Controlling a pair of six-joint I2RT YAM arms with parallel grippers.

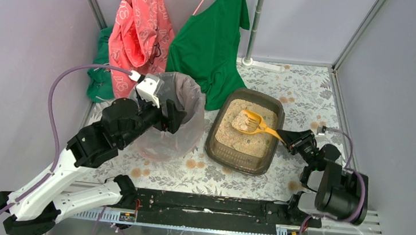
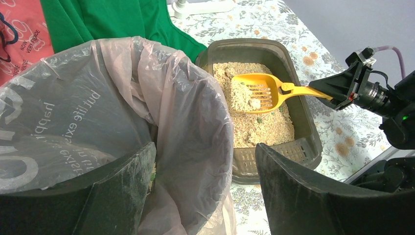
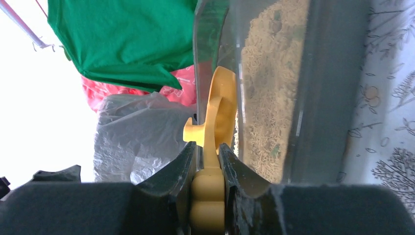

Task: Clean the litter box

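top: overhead, whole bench (image 1: 306, 86) | left wrist: close, faces litter box (image 2: 249, 51) | right wrist: tight along scoop (image 3: 218, 112) | shared: litter box

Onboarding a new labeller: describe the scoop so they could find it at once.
On the floral-clothed table, right of the bag-lined bin, sits the dark litter box of beige litter. Above that litter the right gripper holds a slotted scoop by its handle. It is the only bright yellow thing there; its neighbours are dark, beige or clear.
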